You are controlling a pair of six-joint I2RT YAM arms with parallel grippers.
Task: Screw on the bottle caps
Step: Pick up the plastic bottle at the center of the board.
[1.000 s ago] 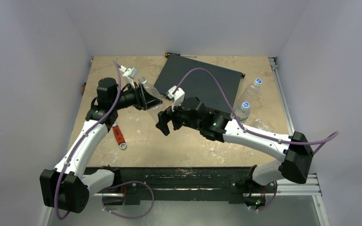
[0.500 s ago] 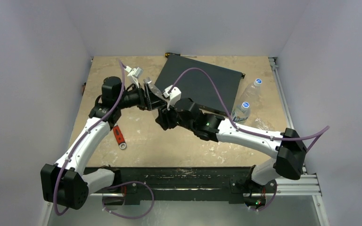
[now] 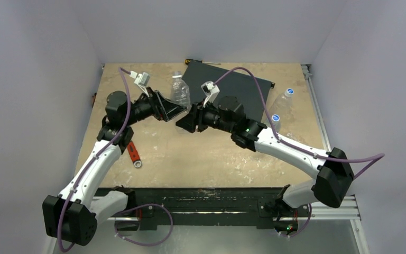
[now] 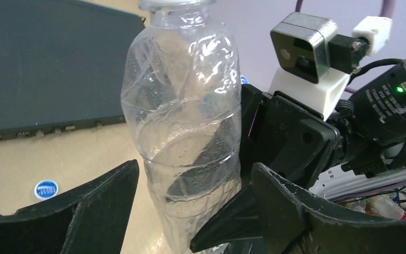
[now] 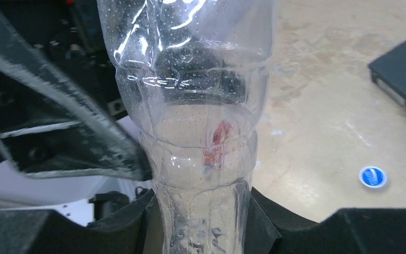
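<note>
Two sets of fingers meet around one clear bottle (image 4: 185, 121), which lies nearly level between them. The right fingers (image 5: 129, 227) are clamped on its lower body, one on each side. The left fingers (image 4: 100, 206) stand apart around it, with a gap showing between one finger and the bottle wall. A blue cap (image 4: 46, 189) lies flat on the counter (image 4: 10, 164) below the hands. A black box (image 3: 227, 90) lies just beyond the right fingers. Two more bottles (image 3: 283, 100) lie past the box, well apart from both sets of fingers.

Flat black box (image 3: 251, 89) far centre; red-handled wrench (image 3: 133, 152) left.
</note>
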